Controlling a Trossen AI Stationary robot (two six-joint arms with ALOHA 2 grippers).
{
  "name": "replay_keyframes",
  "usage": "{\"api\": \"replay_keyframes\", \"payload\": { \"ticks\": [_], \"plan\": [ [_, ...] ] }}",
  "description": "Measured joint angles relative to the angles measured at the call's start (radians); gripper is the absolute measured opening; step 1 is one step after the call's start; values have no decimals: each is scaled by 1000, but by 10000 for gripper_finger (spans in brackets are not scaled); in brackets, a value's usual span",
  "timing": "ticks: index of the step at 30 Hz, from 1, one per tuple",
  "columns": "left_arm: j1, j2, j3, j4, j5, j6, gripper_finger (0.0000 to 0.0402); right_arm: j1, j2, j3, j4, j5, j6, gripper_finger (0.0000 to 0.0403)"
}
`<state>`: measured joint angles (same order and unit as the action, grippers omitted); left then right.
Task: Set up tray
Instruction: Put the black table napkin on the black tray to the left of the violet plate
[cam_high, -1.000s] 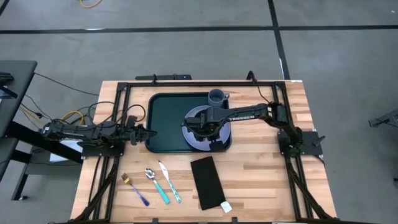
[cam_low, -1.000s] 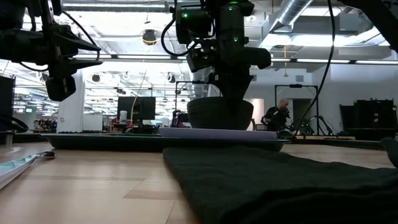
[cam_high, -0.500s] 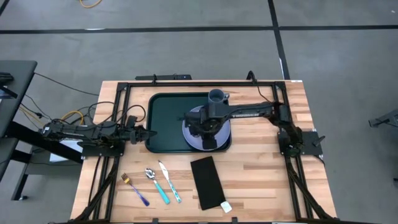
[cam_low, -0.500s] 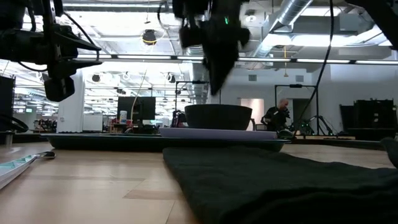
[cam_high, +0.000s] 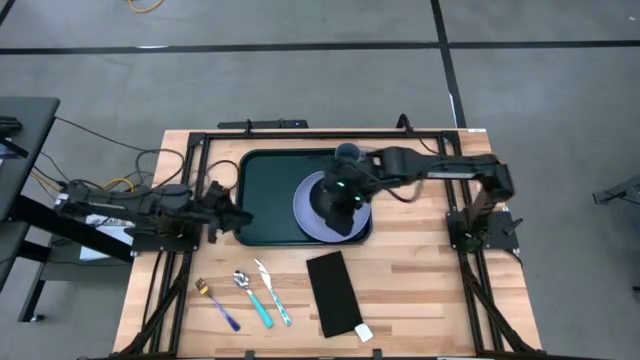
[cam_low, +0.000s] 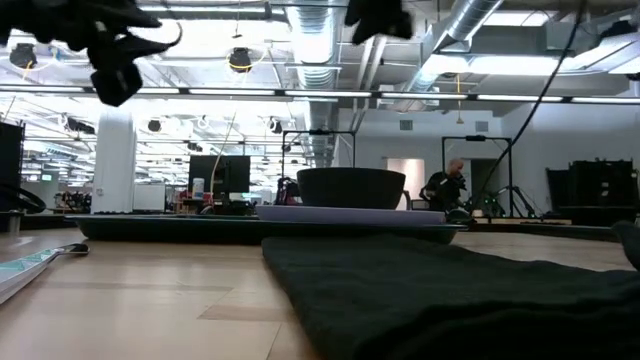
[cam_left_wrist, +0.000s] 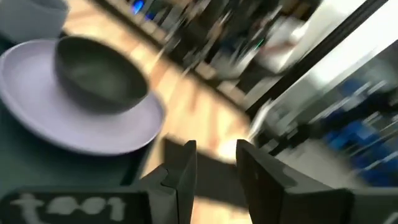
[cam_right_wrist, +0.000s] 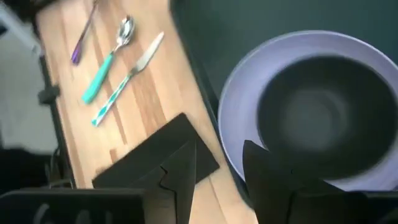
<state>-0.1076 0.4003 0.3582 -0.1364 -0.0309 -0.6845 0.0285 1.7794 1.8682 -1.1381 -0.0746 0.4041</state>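
Working outward from the biggest item, the tray (cam_high: 270, 195) lies on the far half of the wooden table (cam_high: 420, 280), its long side running across the table. It holds a lavender plate (cam_high: 312, 205) at its right end, a dark bowl (cam_high: 345, 210) sitting on that plate, and a grey cup (cam_high: 348, 153) in the far right corner.

On the bare wood nearer the front lies the black napkin (cam_high: 333, 292). To its left, side by side, are a knife (cam_high: 272, 293), a teal-handled spoon (cam_high: 250, 295) and a purple-handled fork (cam_high: 217, 304). A small white object (cam_high: 363, 331) rests by the napkin's near corner.

The right gripper (cam_high: 345, 190) hangs above the bowl, its fingers (cam_right_wrist: 180, 171) parted and holding nothing. The left gripper (cam_high: 235, 212) sits just off the tray's left edge, fingers (cam_left_wrist: 183, 168) apart and empty too.

With the bowl seated on the plate, I judge that the napkin or cutlery comes next. To do that well:
- Lift the right arm clear of the bowl rim before moving sideways, so nothing drags the bowl off centre.
- Approach the napkin from straight above and pinch at an edge, since flat cloth gives the fingers little to catch.
- Take the cutlery one piece at a time by the handle, as the three lie close together.
- Use the open green area left of the plate for placing.
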Motion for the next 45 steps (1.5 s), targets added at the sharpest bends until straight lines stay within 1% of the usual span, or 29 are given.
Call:
{"api": "replay_keyframes", "payload": {
  "ticks": [2,4,6,10,12,13,16,18,20,24,28,31,35,40,42,45],
  "plan": [
    [0,122,80,-87,0,34,103,33,-64,-68,63,58,61,123],
    [0,239,144,-144,-1,58,106,71,-133,-157,141,92,86,123],
    [0,355,196,-157,5,82,107,110,-210,-261,269,101,103,123],
    [0,565,289,-151,64,115,108,168,-380,-488,517,100,182,123],
    [0,663,339,-155,88,116,108,184,-460,-594,594,109,262,123],
    [-1,706,366,-163,98,116,108,190,-494,-638,596,126,315,123],
    [-9,836,455,-191,97,98,108,211,-585,-752,523,194,500,123],
    [-19,918,522,-230,81,91,108,226,-629,-799,425,236,598,123],
    [-34,996,593,-276,61,75,108,242,-654,-822,301,260,659,122],
    [-63,1143,712,-324,64,23,108,268,-663,-829,68,293,721,122],
    [-92,1271,794,-317,106,7,108,291,-662,-829,-50,344,710,122],
    [-103,1351,838,-324,127,-13,107,299,-662,-829,-80,353,660,122],
    [-105,1424,886,-318,122,-34,107,299,-663,-834,-85,354,606,122],
    [-105,1497,924,-317,121,-37,107,299,-696,-907,-73,332,592,122],
    [-107,1521,936,-324,131,-38,107,303,-723,-939,-47,313,591,122],
    [-108,1536,942,-325,113,-38,107,318,-779,-980,0,311,590,122]
  ]
}}
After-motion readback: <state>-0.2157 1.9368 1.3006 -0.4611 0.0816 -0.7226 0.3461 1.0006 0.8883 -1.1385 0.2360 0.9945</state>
